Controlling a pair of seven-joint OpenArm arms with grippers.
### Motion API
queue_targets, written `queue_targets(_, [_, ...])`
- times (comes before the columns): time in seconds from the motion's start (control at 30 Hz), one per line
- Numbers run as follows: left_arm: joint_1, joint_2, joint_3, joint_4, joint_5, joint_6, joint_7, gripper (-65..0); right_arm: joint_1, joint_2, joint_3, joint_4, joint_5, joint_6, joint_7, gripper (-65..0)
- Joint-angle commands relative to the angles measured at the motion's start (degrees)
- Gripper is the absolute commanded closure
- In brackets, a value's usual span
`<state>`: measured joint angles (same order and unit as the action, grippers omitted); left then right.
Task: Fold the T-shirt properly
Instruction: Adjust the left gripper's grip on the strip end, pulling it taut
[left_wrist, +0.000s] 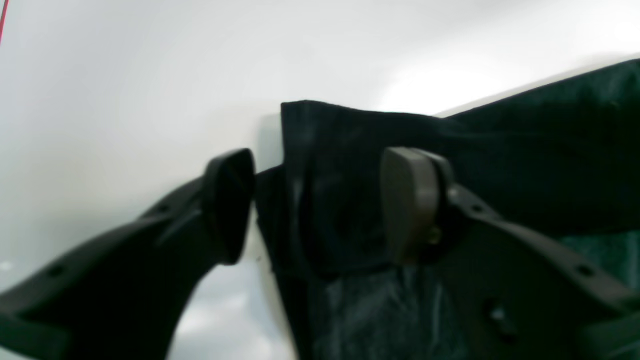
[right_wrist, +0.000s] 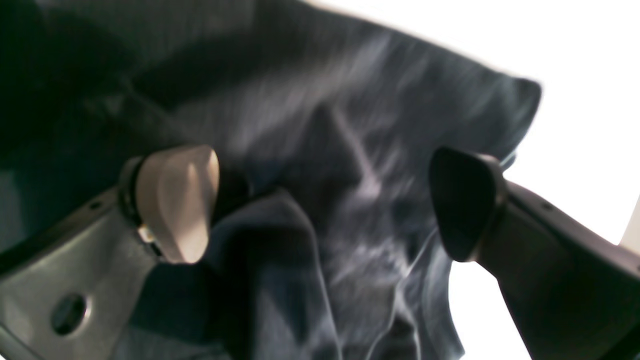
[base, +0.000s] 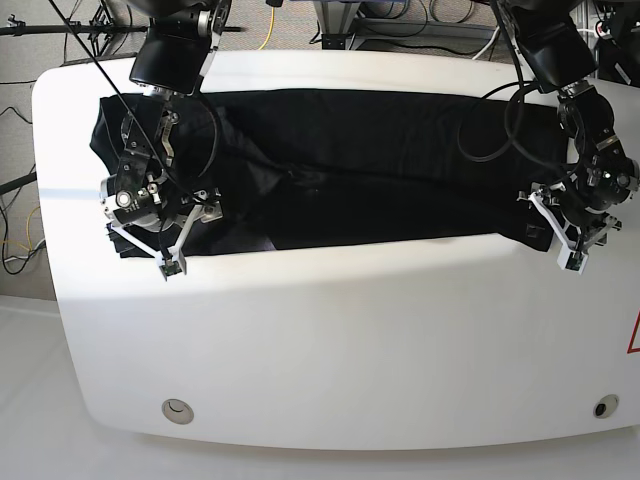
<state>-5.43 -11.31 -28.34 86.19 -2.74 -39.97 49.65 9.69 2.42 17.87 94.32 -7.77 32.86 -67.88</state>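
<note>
The black T-shirt (base: 350, 165) lies spread lengthwise over the back half of the white table (base: 330, 340). My left gripper (base: 553, 232) is at the shirt's right end, low over its front corner. In the left wrist view it (left_wrist: 317, 205) is open, and the shirt's edge (left_wrist: 340, 150) lies between the fingers (left_wrist: 407, 202). My right gripper (base: 143, 250) is at the shirt's left end. In the right wrist view it (right_wrist: 320, 205) is open wide over bunched fabric (right_wrist: 310, 125). No orange tag shows.
Two round caps (base: 178, 408) (base: 600, 408) sit near the table's front edge. A red mark (base: 634, 335) is at the right edge. Cables (base: 400, 20) and stands lie on the floor behind the table. Black arm cables (base: 490, 130) hang over the shirt.
</note>
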Motion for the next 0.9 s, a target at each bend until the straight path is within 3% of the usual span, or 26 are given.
queue_targets(0.0, [-0.82,-0.41,-0.13,0.67,-0.83,-0.03,-0.38,-40.3,1.93,0.44,0.31,0.91,-0.14,-0.08,1.47,-65.0])
queue_targets(0.87, [-1.63,-0.62,2.64,-1.95,-3.32,-0.03,-1.55,-36.4,0.91,-0.03,-1.21,1.44,-0.34,0.06,-1.10,-65.0])
